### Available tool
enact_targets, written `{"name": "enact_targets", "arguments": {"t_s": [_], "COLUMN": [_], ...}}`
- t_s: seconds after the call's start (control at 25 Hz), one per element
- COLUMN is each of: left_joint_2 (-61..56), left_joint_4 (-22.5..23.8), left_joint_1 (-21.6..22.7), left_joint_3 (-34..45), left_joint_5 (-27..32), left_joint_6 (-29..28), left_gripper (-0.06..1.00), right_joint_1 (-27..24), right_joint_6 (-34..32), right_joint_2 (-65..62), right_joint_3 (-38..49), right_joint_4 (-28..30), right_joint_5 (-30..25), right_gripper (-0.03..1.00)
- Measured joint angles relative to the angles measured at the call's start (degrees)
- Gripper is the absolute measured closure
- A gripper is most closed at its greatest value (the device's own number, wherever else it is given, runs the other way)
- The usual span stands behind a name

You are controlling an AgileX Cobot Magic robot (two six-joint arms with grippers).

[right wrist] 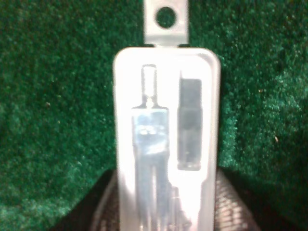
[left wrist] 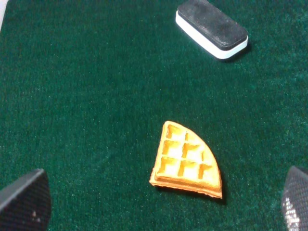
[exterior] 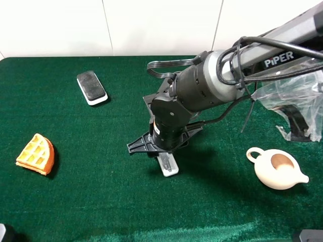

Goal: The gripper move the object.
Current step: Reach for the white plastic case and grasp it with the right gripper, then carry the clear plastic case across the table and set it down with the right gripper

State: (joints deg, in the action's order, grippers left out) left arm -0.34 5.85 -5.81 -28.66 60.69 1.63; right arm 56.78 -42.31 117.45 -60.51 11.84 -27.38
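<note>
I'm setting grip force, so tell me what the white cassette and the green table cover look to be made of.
White cassette: moulded plastic, likely; smooth, semi-glossy and translucent, with recessed windows and a punched tab. Green table cover: pile fabric, felt or velvet-like; matte, with a fuzzy grain and soft sheen patches.

A dark green, felt-like cloth is covering the table (exterior: 75,201) and running back to a white wall (exterior: 161,25), whose panels are meeting at thin vertical seams (exterior: 107,25). Even light is falling across the cloth, leaving only soft shadows.
</note>
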Motion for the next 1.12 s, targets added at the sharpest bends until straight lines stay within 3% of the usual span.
{"name": "enact_targets", "arguments": {"t_s": [0.76, 1.12], "left_joint_2": [0.0, 0.0], "left_joint_4": [0.0, 0.0], "left_joint_1": [0.0, 0.0], "left_joint_3": [0.0, 0.0], "left_joint_5": [0.0, 0.0], "left_joint_6": [0.0, 0.0], "left_gripper": [-0.02, -0.02], "right_joint_1": [0.0, 0.0], "right_joint_6": [0.0, 0.0], "right_joint_2": [-0.2, -4.8], "right_joint_3": [0.0, 0.1], "right_joint_4": [-0.1, -0.4], "right_joint_5": [-0.1, -4.6], "right_gripper": [0.67, 0.67]}}
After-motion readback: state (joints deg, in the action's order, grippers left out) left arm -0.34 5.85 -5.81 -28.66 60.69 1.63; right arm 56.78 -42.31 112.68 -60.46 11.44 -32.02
